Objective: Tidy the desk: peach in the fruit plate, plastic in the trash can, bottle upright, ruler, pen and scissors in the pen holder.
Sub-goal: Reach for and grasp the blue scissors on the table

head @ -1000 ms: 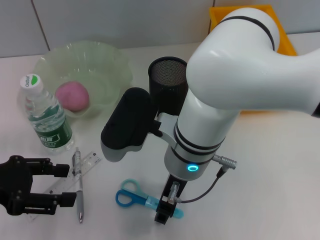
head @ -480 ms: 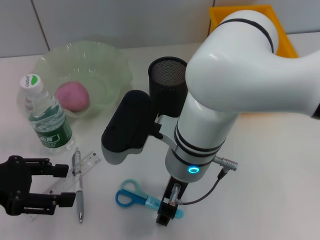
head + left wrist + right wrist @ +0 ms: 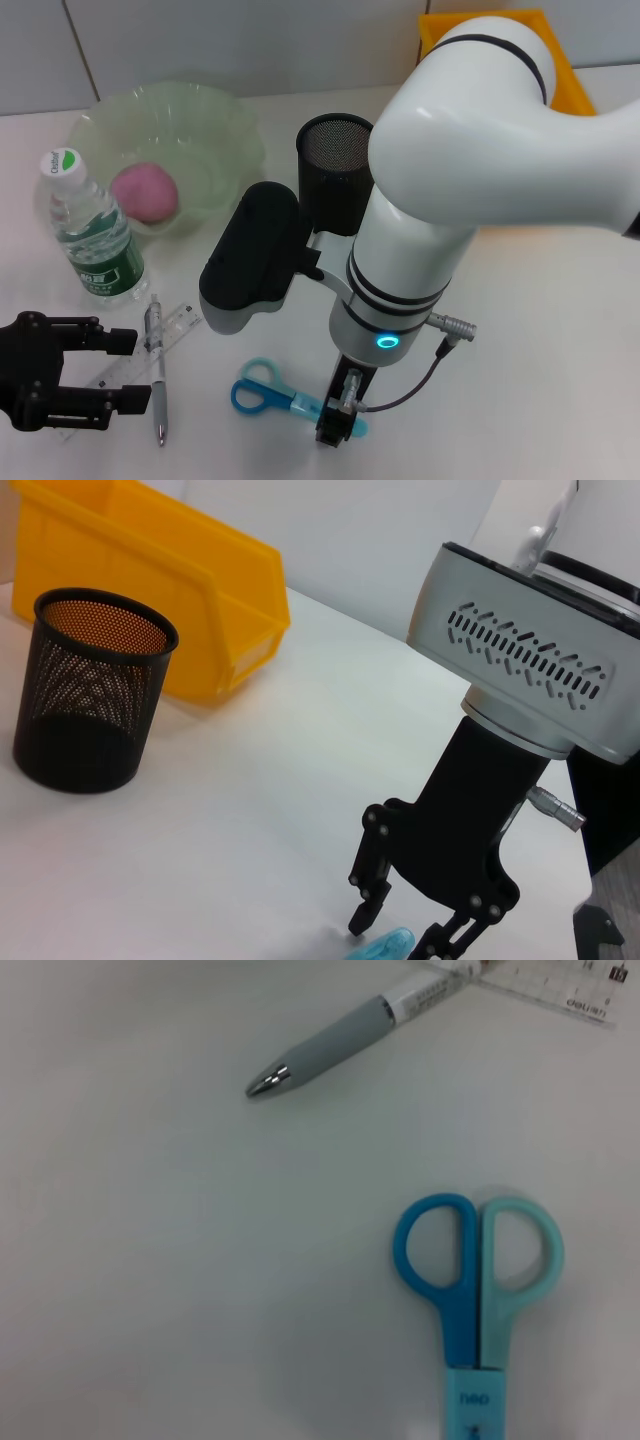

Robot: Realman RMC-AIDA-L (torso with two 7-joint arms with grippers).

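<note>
A pair of blue scissors (image 3: 282,397) lay flat on the white desk (image 3: 540,350) near its front edge, handles pointing toward my left side and the sheathed blade end under my right gripper (image 3: 337,428). From the left wrist camera, I saw that gripper (image 3: 410,935) pointing straight down with its black fingers (image 3: 366,905) spread apart, one on each side of the blue blade tip (image 3: 385,946), not yet closed on it. The right wrist camera looked down on the two handle loops (image 3: 478,1250).

Just to the left of the scissors lay a grey pen (image 3: 157,372), resting across a clear ruler (image 3: 135,362). My left gripper (image 3: 105,370) hung above the desk beside them at the front left corner, its fingers held wide apart and holding nothing.

Farther back, a water bottle (image 3: 88,225) with a green label stood upright. Behind it, a pink peach (image 3: 146,192) sat inside the pale green fruit plate (image 3: 215,120). The black mesh pen holder (image 3: 333,160) stood near the middle of the desk, and a yellow bin (image 3: 562,70) sat at the back right.
</note>
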